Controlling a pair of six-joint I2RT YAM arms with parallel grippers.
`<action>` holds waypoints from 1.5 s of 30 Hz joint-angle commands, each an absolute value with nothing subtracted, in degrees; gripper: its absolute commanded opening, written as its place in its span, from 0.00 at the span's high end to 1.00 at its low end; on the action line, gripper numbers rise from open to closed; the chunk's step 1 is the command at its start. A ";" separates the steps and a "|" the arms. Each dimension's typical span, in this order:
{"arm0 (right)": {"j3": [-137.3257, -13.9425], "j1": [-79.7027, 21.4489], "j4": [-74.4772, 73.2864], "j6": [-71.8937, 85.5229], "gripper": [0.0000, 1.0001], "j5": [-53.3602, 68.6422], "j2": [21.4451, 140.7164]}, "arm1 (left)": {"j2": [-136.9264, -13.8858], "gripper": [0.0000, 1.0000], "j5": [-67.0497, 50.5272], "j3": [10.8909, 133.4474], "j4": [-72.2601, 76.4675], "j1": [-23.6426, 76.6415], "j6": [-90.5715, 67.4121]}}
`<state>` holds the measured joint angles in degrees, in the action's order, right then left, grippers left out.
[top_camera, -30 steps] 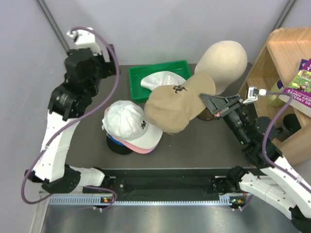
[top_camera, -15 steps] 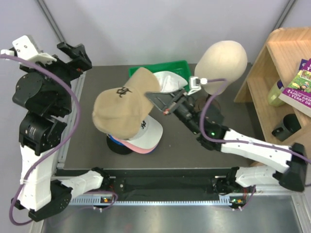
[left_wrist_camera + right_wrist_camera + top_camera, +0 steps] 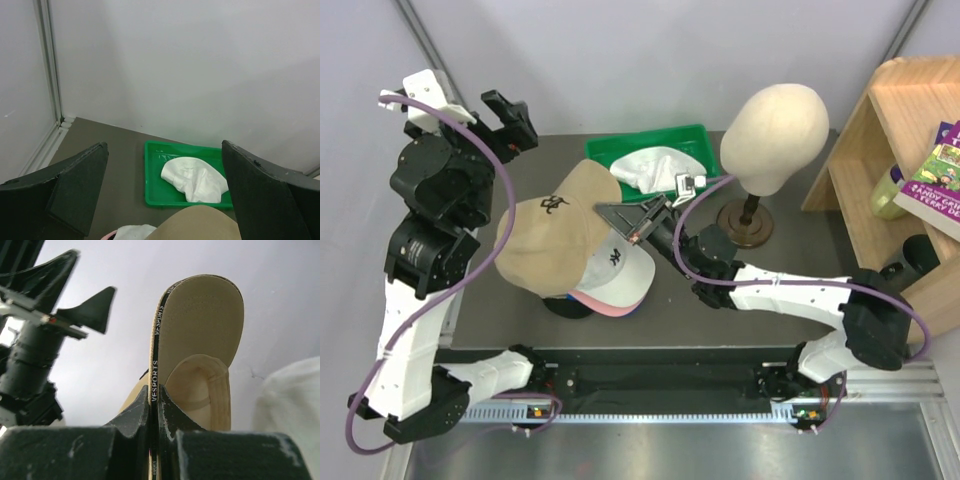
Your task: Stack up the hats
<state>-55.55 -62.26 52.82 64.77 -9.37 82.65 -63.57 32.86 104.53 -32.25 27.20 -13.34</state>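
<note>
My right gripper point(image 3: 623, 213) is shut on the edge of a tan cap point(image 3: 552, 243) with a dark logo and holds it tilted over the left side of a stack of hats. The stack's top is a white cap with a dark logo point(image 3: 620, 268); a pink brim point(image 3: 605, 306) and blue and black edges point(image 3: 558, 297) show beneath. In the right wrist view the fingers point(image 3: 172, 412) pinch the tan cap's point(image 3: 200, 335) banded rim. My left gripper point(image 3: 506, 115) is open and empty, raised at the back left, apart from the hats. In the left wrist view point(image 3: 164, 150) the tan cap's brim shows below.
A green tray point(image 3: 600, 150) at the back holds a white fabric item point(image 3: 655, 165), also in the left wrist view point(image 3: 195, 177). The cream mannequin head point(image 3: 775, 125) stands on a round wooden stand point(image 3: 745, 228). A wooden shelf point(image 3: 880, 110) with a book stands at the right.
My right gripper has carried the tan cap left from beside the mannequin head to over the stack and lowered it. The left arm has swung up and back.
</note>
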 commanded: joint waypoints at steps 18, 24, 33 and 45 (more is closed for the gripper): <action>-42.11 -53.79 78.31 75.76 1.00 -8.52 93.96 | -56.08 0.01 31.91 93.44 -32.69 27.25 -15.20; -39.30 -53.53 77.96 76.20 1.00 -9.23 94.65 | -53.62 0.01 32.17 87.11 -35.68 27.25 -17.93; -37.61 -52.38 79.63 78.40 1.00 -10.99 97.73 | -49.22 0.01 30.59 82.01 -39.72 27.25 -22.76; -34.64 -51.59 81.38 81.12 1.00 -13.44 100.81 | -43.42 0.01 32.60 76.12 -43.32 27.25 -26.72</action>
<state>-37.85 -52.64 77.12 80.60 -10.66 99.53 -45.28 30.74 77.03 -42.24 27.20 -24.97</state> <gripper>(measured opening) 0.027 0.991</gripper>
